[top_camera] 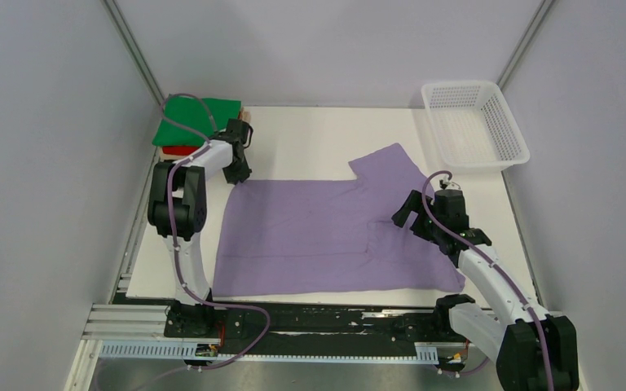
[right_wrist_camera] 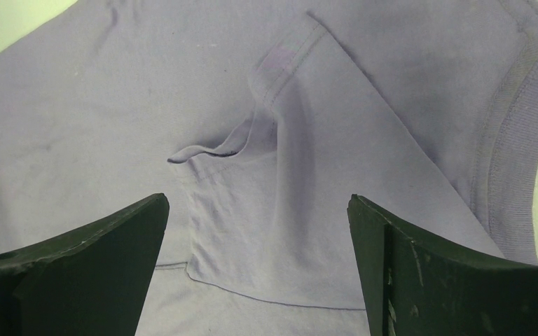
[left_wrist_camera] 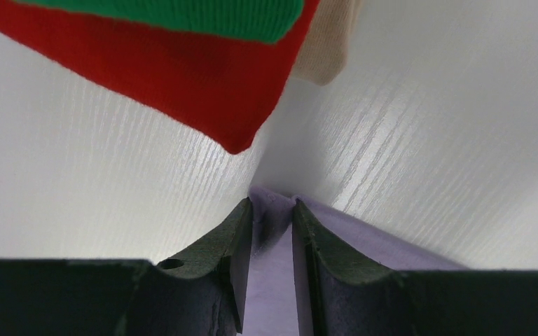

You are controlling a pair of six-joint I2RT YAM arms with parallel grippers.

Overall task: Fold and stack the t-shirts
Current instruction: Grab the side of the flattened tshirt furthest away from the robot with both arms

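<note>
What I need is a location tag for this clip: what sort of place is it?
Probably a robotics lab cell: a left arm and right arm bolted at the edge of a white table, plain walls around.

lavender shirt (top_camera: 310, 236) | green shirt (top_camera: 178, 130) | red shirt (left_wrist_camera: 182, 77) | white mesh basket (top_camera: 507, 122)

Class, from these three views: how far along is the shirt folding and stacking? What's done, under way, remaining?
Done: the green shirt, red shirt and tan shirt lie stacked at the far left. Under way: the left gripper pinches a corner of the lavender shirt, spread mostly flat; the right gripper hangs open over it. Left: folding and stacking it.
</note>
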